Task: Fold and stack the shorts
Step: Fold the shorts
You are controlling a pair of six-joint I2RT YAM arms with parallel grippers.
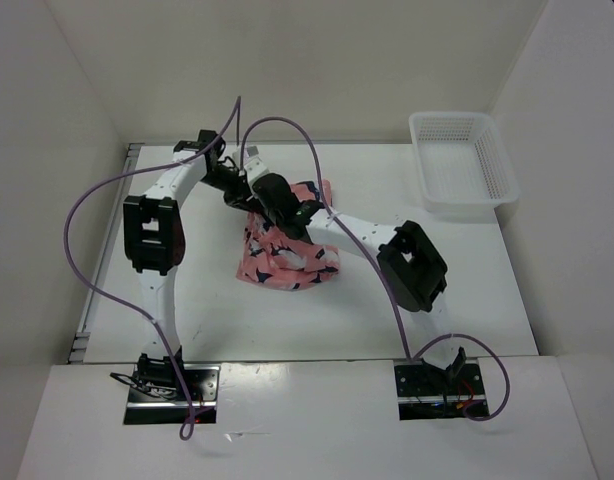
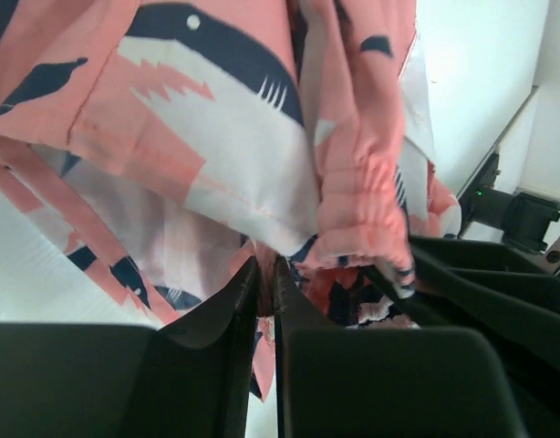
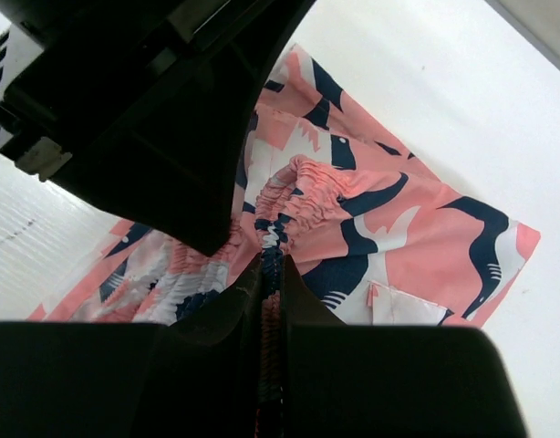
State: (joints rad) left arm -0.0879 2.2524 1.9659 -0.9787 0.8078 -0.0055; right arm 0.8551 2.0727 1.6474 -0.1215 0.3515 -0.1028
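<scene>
Shorts (image 1: 287, 258) in salmon pink with navy and white birds are bunched near the middle of the desk (image 1: 467, 300), where a fold of fabric is pinched in the narrowly closed left claw (image 2: 266, 274) and the gathered waistband is clamped by the right claw (image 3: 271, 265) just beside it.

I have two arms made of white, rounded links, the left arm (image 1: 159, 300) and the right arm (image 1: 355, 230) being alike. Each one carries a big black boxy joint housing (image 1: 150, 235) at its middle. A thin purple cable (image 1: 79, 205) goes along each arm in wide loose loops. Each black base (image 1: 159, 380) sits on a silver metal plate (image 1: 202, 395), and the right base (image 1: 439, 380) has small red and orange wires (image 1: 449, 403). My left gripper (image 2: 266, 287) and right gripper (image 3: 271, 274) have matte black fingers (image 2: 207, 365).
</scene>
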